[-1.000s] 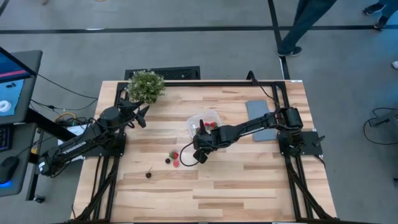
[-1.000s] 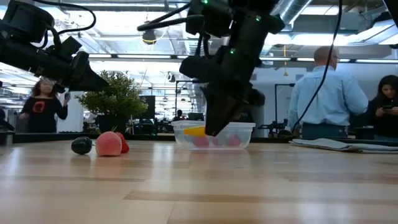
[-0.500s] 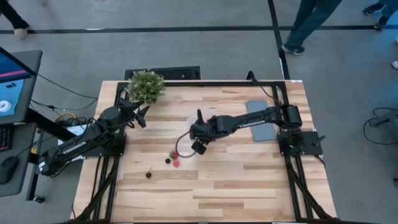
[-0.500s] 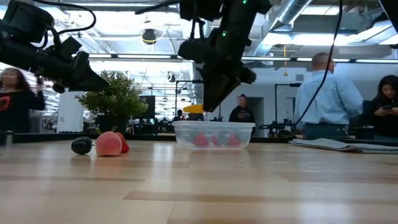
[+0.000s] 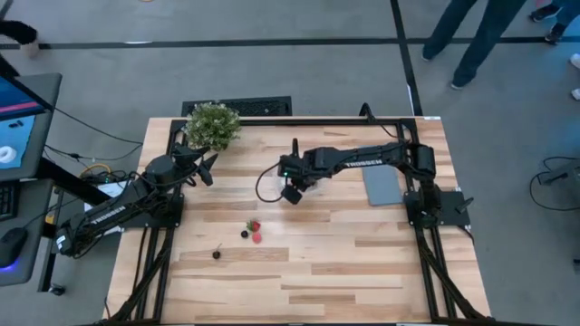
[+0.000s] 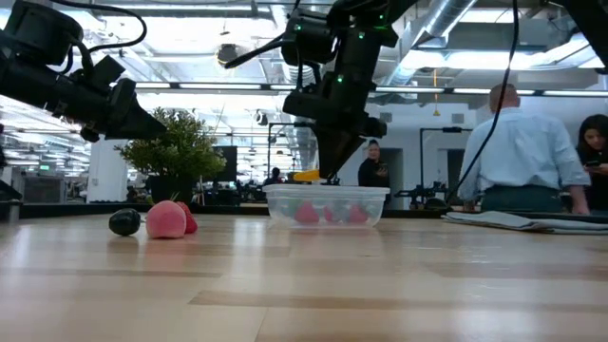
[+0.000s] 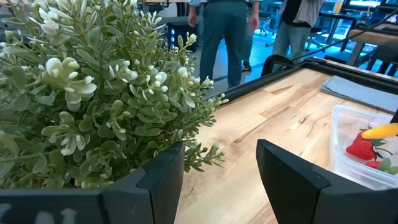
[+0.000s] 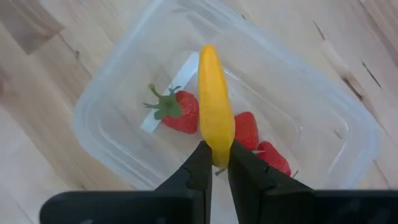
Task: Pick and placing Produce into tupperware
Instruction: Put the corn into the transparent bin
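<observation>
The clear rectangular plastic tub with rounded corners (image 8: 230, 106) sits mid-table, holding three red strawberries with green tops (image 8: 180, 112). Directly above it the right gripper (image 8: 214, 163) pinches a smooth yellow-orange elongated fruit piece (image 8: 214, 102) by one end. The left gripper (image 7: 221, 165), fingers spread, hovers beside the bushy green potted plant (image 7: 87, 87).

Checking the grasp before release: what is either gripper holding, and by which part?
The right gripper pinches the yellow piece by one end, above the tupperware. The left gripper holds nothing.
</observation>
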Motion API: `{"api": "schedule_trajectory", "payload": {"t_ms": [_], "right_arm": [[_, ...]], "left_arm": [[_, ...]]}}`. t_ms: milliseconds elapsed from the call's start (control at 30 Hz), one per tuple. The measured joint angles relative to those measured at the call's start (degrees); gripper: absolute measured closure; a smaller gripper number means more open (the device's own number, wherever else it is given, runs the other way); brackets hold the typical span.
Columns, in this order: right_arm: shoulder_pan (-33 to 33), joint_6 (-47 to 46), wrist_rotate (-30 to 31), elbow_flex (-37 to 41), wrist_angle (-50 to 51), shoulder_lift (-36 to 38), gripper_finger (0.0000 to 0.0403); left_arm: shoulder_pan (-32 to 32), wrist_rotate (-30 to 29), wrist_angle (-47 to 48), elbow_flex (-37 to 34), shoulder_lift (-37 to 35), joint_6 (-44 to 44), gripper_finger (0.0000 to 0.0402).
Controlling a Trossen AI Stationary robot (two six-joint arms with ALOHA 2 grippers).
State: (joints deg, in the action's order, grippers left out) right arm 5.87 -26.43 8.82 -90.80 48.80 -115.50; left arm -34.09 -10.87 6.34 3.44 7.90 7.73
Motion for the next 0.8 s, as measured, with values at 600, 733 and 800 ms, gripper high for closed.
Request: {"api": "schedule_trajectory", "payload": {"t_ms": [600,733,800], "right_arm": [[1.40,2.27,-2.80,0.26,-0.23,-2.49,0.0338],[1.39,2.01,-2.87,-0.20,-2.22,-4.26,0.0338],[1.42,1.91,-2.86,0.45,-0.43,-4.56,0.0338]], "left_arm": [[0.00,0.00,0.01,0.00,-0.01,0.00,0.0210],[0.01,0.00,-0.01,0.00,-0.02,0.00,0.0210],[-0.01,0.00,-0.01,0.00,-0.02,0.00,0.0210]]}}
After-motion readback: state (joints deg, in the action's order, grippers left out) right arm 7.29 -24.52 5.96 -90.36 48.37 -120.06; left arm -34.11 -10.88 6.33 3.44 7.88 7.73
